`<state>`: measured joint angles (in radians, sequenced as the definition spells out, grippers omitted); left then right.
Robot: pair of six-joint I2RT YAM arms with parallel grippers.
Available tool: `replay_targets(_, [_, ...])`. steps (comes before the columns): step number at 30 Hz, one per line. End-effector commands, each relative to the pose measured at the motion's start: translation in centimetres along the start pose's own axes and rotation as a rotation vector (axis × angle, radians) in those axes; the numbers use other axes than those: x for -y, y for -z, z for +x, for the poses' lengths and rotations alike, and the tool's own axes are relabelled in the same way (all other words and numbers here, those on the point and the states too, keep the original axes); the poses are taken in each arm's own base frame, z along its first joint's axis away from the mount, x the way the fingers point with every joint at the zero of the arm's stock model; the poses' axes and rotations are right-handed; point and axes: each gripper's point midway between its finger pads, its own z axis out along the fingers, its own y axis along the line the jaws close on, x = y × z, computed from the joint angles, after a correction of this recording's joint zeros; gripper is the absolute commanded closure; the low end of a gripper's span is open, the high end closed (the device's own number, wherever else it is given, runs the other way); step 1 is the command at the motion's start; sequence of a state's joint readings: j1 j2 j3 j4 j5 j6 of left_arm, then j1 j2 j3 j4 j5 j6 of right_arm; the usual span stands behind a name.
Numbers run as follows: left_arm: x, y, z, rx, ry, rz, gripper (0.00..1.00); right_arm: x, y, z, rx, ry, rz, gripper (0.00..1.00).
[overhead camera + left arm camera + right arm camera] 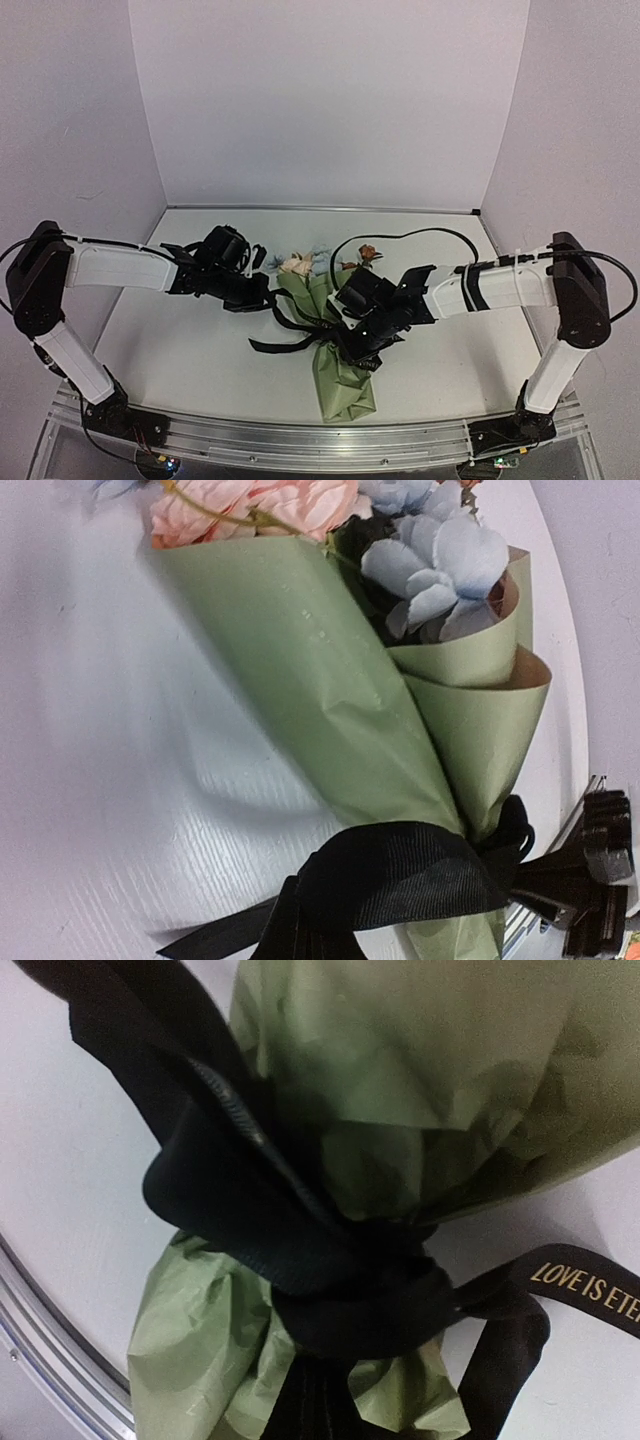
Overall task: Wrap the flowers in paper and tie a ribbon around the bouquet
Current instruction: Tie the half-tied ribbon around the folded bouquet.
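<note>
The bench [200, 350] carries the bouquet [318, 298] at its middle, lying flat with the wide end away from the arms. The paper [345, 390] is already rolled into a cone around the flowers [298, 263]. The ribbon [285, 325] circles the narrow waist, so the step in hand looks like drawing the knot tight.

The left hand [258, 290] sits just left of the cone, the right hand [358, 345] over the waist. Both are closed tight, each apparently pinching a ribbon tail that runs out of the bottom of its own wrist view.

To do this well, I would pull the two tails apart evenly and low along the bench. The cone should stay flat, without rolling or lifting. Ease off once the paper puckers, since the thin sheet could tear or the overlap spring open.

The top view alone shows both arms and a loose tail trailing left. The left wrist view shows the cone's overlapping edges with their tan inner face, and the blue and pink heads. The right wrist view shows the knot biting into crumpled paper, and gold lettering [590, 1285] on one tail, which no other view gives.
</note>
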<state>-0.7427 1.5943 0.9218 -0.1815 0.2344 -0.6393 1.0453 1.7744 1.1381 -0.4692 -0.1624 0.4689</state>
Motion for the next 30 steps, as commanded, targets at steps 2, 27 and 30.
replay_targets(2, [2.9,-0.1,-4.3,0.047,-0.11,0.093,1.0,-1.0,1.2,-3.6,0.134,-0.045,0.0,1.0])
replay_targets(27, [1.5,-1.1,-4.7,0.034,0.104,-0.036,0.41,3.0,4.1,-1.1,0.05,0.111,0.186,1.0])
replay_targets(30, [1.8,0.0,-4.1,0.041,0.156,-0.009,0.36,3.0,4.1,-1.1,0.047,0.112,0.185,1.0])
